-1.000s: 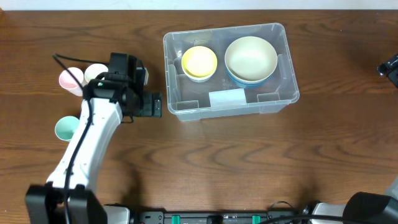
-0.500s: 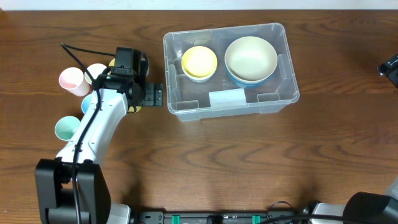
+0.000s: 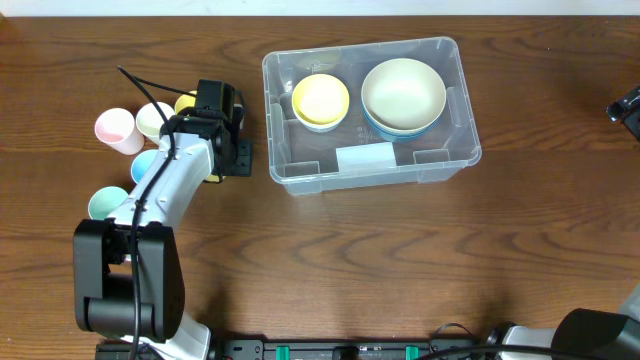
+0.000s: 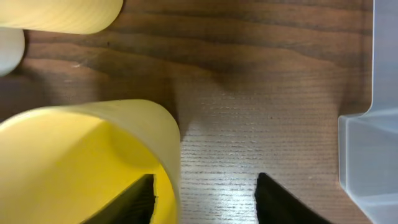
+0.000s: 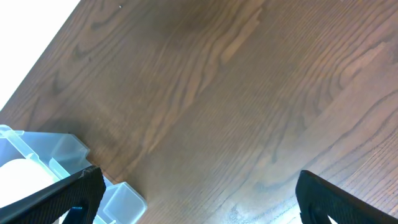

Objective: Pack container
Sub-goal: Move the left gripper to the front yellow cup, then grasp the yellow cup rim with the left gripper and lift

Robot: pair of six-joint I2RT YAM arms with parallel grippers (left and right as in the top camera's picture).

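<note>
Straddling cropped yellow cup (image 4: 81,162) (L jaws)

Left wrist view: yellow cup (image 4: 81,155) cut by left and bottom edges; left gripper (image 4: 205,178) fingertips run off bottom; second yellow cup (image 4: 56,12) clipped at top; container (image 4: 367,149) gives you one corner only, far right. Overhead: left arm (image 3: 160,195) and that gripper hide most of yellow cup from you, plus part of blue cup (image 3: 144,166) and green cup (image 3: 103,204); blue bowl (image 3: 383,129) mostly under cream bowl (image 3: 403,92). Right arm (image 3: 626,103) at right edge and in bottom right corner.
</note>
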